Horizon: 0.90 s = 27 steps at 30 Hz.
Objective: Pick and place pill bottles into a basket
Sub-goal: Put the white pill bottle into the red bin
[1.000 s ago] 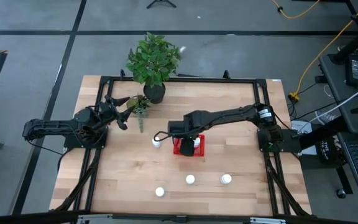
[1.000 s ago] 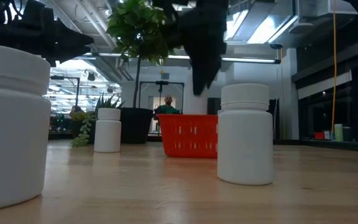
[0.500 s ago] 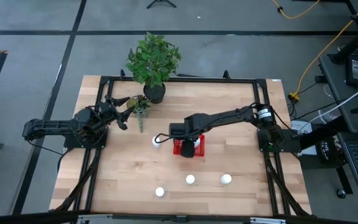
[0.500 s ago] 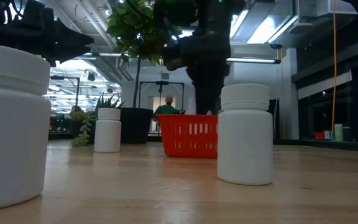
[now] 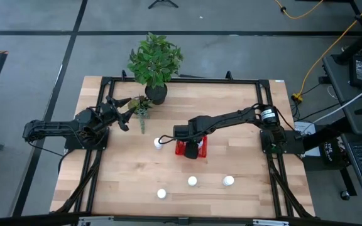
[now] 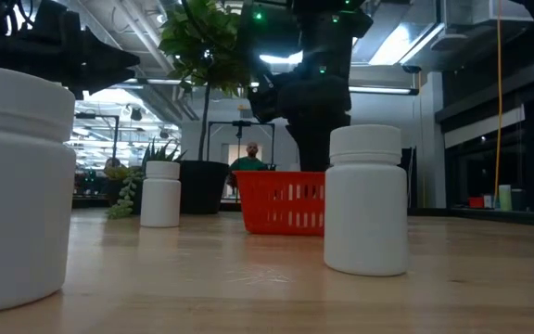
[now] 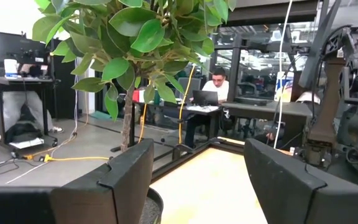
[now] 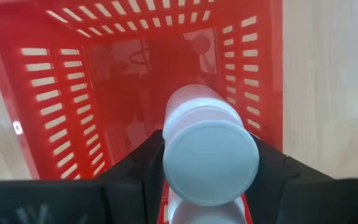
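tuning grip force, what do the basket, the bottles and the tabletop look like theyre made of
Basket: likely moulded plastic, glossy red, with regular slotted walls. Pill bottle held in the right hand: probably plastic, opaque white, smooth matte cap; the standing pill bottle shows the same seamless body with a stepped cap. Tabletop: pale wood planks with visible grain, apparently butcher block, satin finish.

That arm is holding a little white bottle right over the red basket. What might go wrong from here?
The right gripper holds a pill bottle over the basket, and another white bottle shows just beneath it. Released here, it might land on that one and tip or bounce out. The light basket could also shift if the fingers brush its wall. A loose bottle beside the basket might get bumped.
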{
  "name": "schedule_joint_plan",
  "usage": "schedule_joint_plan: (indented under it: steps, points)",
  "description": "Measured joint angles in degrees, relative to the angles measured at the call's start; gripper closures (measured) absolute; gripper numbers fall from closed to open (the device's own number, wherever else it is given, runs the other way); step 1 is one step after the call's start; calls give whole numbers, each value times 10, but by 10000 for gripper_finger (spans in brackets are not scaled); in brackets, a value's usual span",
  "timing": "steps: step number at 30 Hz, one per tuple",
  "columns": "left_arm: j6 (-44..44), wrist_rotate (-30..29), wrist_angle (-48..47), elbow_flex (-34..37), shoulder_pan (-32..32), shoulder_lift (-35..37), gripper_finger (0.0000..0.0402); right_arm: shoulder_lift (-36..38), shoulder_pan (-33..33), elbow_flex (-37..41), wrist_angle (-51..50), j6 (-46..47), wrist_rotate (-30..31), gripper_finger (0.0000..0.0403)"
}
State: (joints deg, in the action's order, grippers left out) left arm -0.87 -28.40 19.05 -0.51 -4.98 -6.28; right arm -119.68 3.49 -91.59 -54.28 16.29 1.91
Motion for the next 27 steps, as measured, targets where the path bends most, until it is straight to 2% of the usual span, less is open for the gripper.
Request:
schedule_joint_plan:
  steps: [7, 13, 17, 20, 27]
  points:
    - [1, 0, 0, 0, 0, 0, 155, 0, -6, 0, -1, 16, -3, 234]
    - [2, 0, 0, 0, 0, 0, 157, -4, -7, 4, -11, 16, -2, 115]
    - [12, 0, 0, 0, 0, 0, 155, -3, -7, 2, -13, 26, -1, 65]
    - [16, 0, 0, 0, 0, 0, 155, -3, -6, -13, -31, 28, -1, 50]
    - [16, 0, -4, 0, 0, 0, 156, -3, -7, -81, -71, 16, 6, 46]
